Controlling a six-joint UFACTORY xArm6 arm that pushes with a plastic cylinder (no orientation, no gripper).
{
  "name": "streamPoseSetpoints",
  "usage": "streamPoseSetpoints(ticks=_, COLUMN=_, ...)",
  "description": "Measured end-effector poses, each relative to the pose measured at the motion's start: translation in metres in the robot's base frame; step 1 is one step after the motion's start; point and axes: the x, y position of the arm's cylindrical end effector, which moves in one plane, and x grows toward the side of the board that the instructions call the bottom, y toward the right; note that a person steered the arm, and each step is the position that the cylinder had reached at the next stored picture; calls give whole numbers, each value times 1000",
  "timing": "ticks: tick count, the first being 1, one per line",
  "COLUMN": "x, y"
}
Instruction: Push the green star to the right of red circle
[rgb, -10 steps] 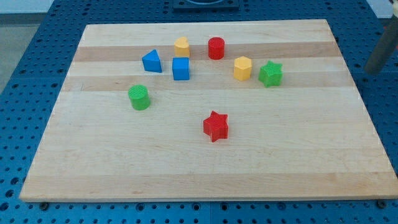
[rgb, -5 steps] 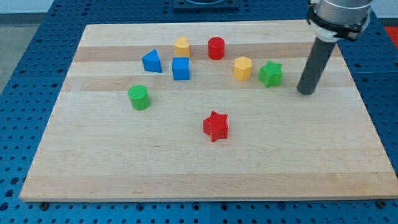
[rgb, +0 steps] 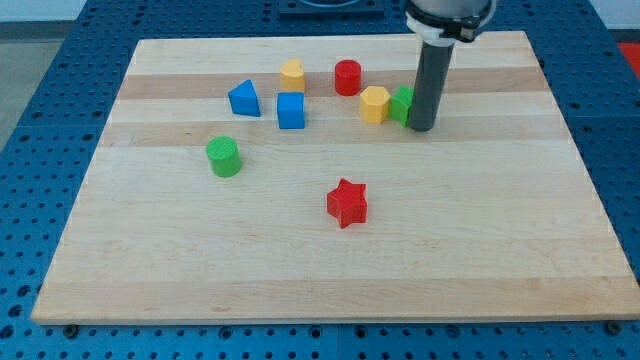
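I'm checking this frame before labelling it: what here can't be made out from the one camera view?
- Green star block: only its left part shows; the dark rod hides the rest, so its shape isn't readable.
- My tip: at the star's right side; actual contact is hidden behind the rod.
- Yellow hexagon block: whether it touches the star is too close to tell.
- Arm above the rod: cut off by the view's top edge.
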Motion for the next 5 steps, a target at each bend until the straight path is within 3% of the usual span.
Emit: streamPoseSetpoints(ticks=5, x=-61, y=-80)
